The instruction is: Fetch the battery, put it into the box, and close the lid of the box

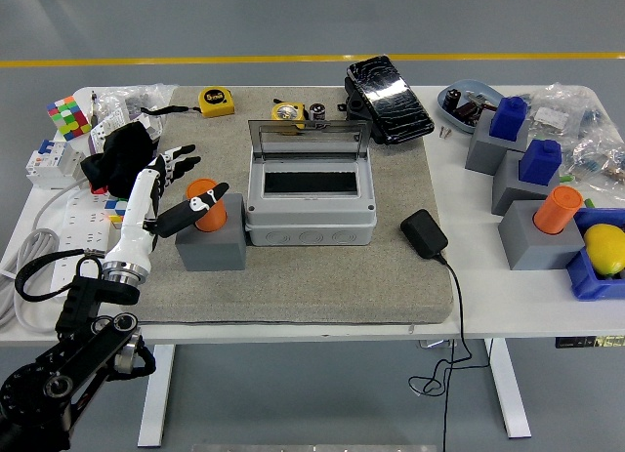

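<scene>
A grey box [310, 216] sits mid-table on the beige mat [322, 286], its clear lid [309, 140] standing upright and its slot open. Left of it an orange cylinder [204, 204], which I take for the battery, stands in a grey block [211, 245]. My left hand [193, 184] hovers at that cylinder. Its thumb lies across the orange top, and the other fingers [177, 165] are spread behind it, not closed around it. A small dark cylinder [317, 110] lies behind the box. The right arm is out of view.
A black adapter [424, 232] with its cable lies right of the box, a black case [389, 99] behind it. Yellow tape measures [217, 102] sit at the back. Grey blocks holding blue and orange pieces [540, 218] stand at the right; a black cloth [119, 151] and power strip [73, 227] at the left.
</scene>
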### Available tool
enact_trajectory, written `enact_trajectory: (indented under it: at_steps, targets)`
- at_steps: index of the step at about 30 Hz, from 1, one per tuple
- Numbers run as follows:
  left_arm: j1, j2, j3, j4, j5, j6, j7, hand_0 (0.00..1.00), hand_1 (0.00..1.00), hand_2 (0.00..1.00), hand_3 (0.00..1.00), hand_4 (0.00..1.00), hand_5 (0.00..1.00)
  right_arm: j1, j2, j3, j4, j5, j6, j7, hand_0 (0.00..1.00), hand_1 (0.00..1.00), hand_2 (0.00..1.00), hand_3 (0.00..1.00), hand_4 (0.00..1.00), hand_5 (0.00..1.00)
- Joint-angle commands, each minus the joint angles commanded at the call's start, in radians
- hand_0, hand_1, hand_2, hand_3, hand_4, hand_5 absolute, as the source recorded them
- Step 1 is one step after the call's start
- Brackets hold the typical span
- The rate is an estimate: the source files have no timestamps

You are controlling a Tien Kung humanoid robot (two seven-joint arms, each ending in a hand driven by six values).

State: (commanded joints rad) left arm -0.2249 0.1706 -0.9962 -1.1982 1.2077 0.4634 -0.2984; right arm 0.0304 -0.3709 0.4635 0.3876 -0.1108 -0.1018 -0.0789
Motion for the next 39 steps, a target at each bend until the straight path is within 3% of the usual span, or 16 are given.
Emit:
enact_trajectory:
  at_steps: [10, 11, 16, 17, 22, 23, 28, 29, 34, 35, 39]
  targets:
    - [-0.015, -0.006, 0.035, 0.039, -0.026, 0.029, -0.017, 0.799, 0.736, 0.717, 0.732, 0.998, 0.236, 0.0, 0.002, -0.002, 0.0, 0.0, 0.0, 0.0, 0.628, 0.646, 0.665, 0.573, 0.982, 0.547]
    - [-0.018, -0.009, 0.037, 0.047, -0.036, 0.035, -0.023, 0.701, 0.615, 0.507, 0.555, 0.998, 0.002, 0.0, 0.002, -0.003, 0.001, -0.001, 0.0, 0.0, 0.627, 0.646, 0.665, 0.573, 0.982, 0.547]
    - [-0.035, -0.017, 0.051, 0.077, -0.077, 0.052, -0.046, 0.701, 0.615, 0.507, 0.555, 0.998, 0.002, 0.0, 0.001, -0.005, 0.0, 0.001, 0.0, 0.0, 0.627, 0.646, 0.665, 0.573, 0.982, 0.547]
    - [-0.039, -0.018, 0.057, 0.084, -0.088, 0.056, -0.052, 0.46, 0.456, 0.424, 0.467, 0.912, 0.002, 0.0, 0.001, -0.005, 0.0, 0.002, 0.0, 0.0, 0.624, 0.646, 0.665, 0.573, 0.983, 0.547]
    - [-0.051, -0.029, 0.07, 0.106, -0.124, 0.06, -0.075, 0.46, 0.456, 0.424, 0.467, 0.912, 0.002, 0.0, 0.001, -0.005, 0.0, 0.003, 0.0, 0.0, 0.624, 0.646, 0.665, 0.573, 0.983, 0.547]
    - [-0.054, -0.032, 0.072, 0.109, -0.13, 0.061, -0.08, 0.399, 0.384, 0.356, 0.401, 0.807, 0.002, 0.0, 0.001, -0.004, 0.0, 0.003, 0.0, 0.0, 0.626, 0.646, 0.665, 0.573, 0.983, 0.547]
    - [-0.06, -0.038, 0.078, 0.115, -0.148, 0.064, -0.099, 0.399, 0.384, 0.356, 0.401, 0.807, 0.002, 0.0, 0.001, -0.006, 0.0, 0.003, 0.001, 0.0, 0.626, 0.646, 0.665, 0.573, 0.983, 0.547]
    - [-0.061, -0.039, 0.08, 0.115, -0.151, 0.064, -0.102, 0.298, 0.294, 0.252, 0.257, 0.616, 0.002, 0.0, 0.001, -0.006, 0.0, 0.003, 0.001, 0.0, 0.626, 0.646, 0.665, 0.573, 0.983, 0.545]
    - [-0.066, -0.042, 0.085, 0.123, -0.153, 0.06, -0.105, 0.298, 0.294, 0.252, 0.257, 0.616, 0.002, 0.0, 0.002, -0.007, 0.0, 0.003, 0.001, 0.0, 0.626, 0.646, 0.665, 0.573, 0.983, 0.545]
    - [-0.067, -0.043, 0.085, 0.124, -0.153, 0.058, -0.105, 0.28, 0.26, 0.214, 0.211, 0.511, 0.002, 0.0, 0.002, -0.007, 0.0, 0.003, 0.001, 0.0, 0.626, 0.646, 0.665, 0.572, 0.984, 0.546]
    - [-0.07, -0.045, 0.082, 0.125, -0.147, 0.056, -0.108, 0.28, 0.26, 0.214, 0.211, 0.511, 0.002, 0.001, 0.002, -0.007, -0.001, 0.003, 0.001, 0.0, 0.626, 0.646, 0.665, 0.572, 0.984, 0.546]
